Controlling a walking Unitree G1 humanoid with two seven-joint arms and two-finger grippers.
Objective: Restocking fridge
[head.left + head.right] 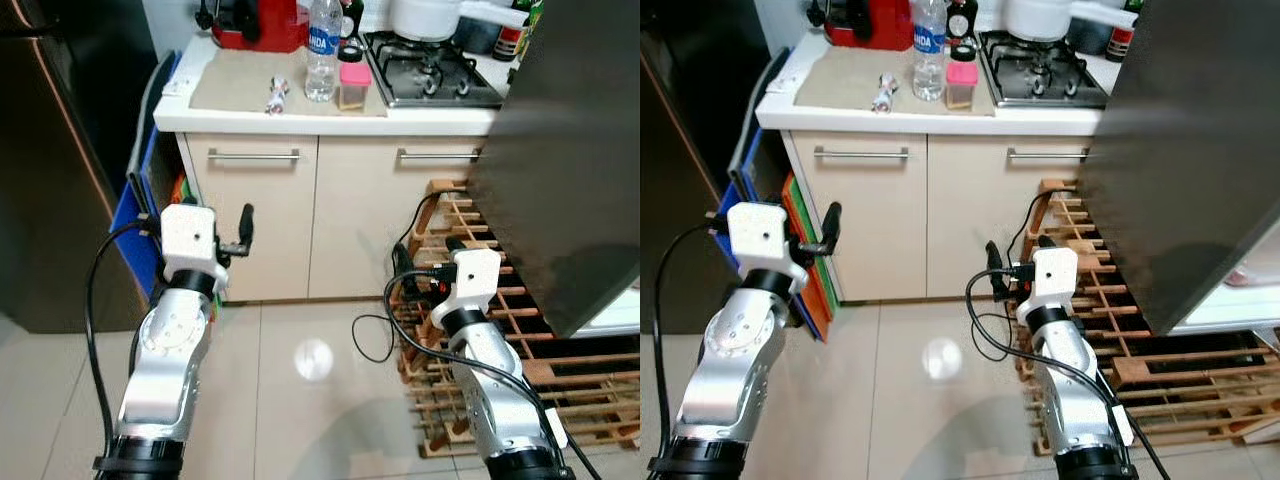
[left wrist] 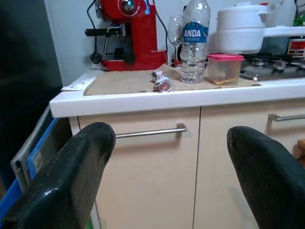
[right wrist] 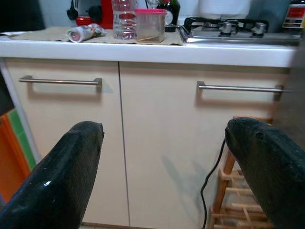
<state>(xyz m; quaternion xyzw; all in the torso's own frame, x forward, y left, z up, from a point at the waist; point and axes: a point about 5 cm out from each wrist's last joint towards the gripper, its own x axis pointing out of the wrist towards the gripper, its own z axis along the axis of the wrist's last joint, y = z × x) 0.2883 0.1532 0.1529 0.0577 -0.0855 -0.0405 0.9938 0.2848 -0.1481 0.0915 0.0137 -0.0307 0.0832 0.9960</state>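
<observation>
Cupboard doors (image 1: 315, 215) — smooth matt cream, brushed-metal handles; water bottle (image 1: 322, 50) — clear plastic; wooden rack (image 1: 500, 330) (bare slats); floor tiles (image 1: 300, 400), glossy; fridge door (image 1: 565, 170), dark matt.

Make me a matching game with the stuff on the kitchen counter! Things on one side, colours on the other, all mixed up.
Things:
1. coffee machine
2. water bottle
3. lid of the small tub
4. pot on the stove

Colours:
A. white
B. pink
C. red
D. clear with a blue label

Pairs: 1-C, 2-D, 3-B, 4-A
</observation>
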